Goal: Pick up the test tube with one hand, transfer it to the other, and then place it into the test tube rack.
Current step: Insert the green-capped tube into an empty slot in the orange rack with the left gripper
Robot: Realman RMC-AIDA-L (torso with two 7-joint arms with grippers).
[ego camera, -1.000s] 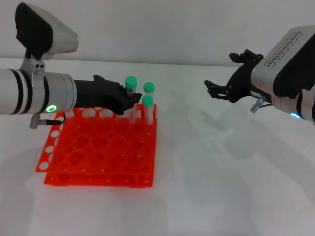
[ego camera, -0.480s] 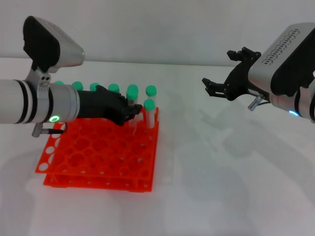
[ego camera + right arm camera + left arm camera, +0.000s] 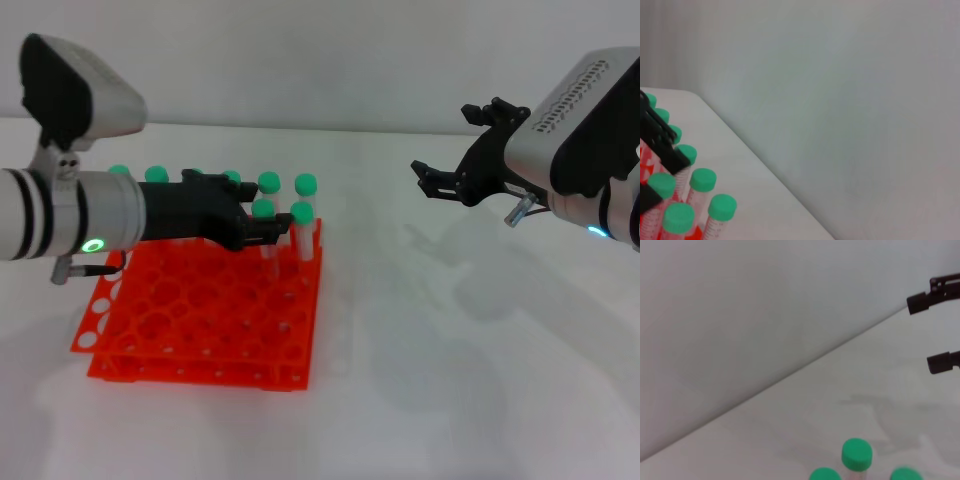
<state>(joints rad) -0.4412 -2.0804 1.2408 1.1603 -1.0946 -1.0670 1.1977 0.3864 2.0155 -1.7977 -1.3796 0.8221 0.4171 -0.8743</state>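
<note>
Glossy orange-red plastic test tube rack (image 3: 200, 310) on a smooth, matt white surface (image 3: 450, 380); in it, clear plastic tubes with smooth green caps (image 3: 302, 211).

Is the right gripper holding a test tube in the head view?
No. The right gripper hangs open and empty above the table, well away from the test tube rack, nothing between its jaws.

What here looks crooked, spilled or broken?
Nothing stands out. The test tubes stand upright in the test tube rack, which lies flat. The left tool is at one test tube; the right tool hangs open, apart.
</note>
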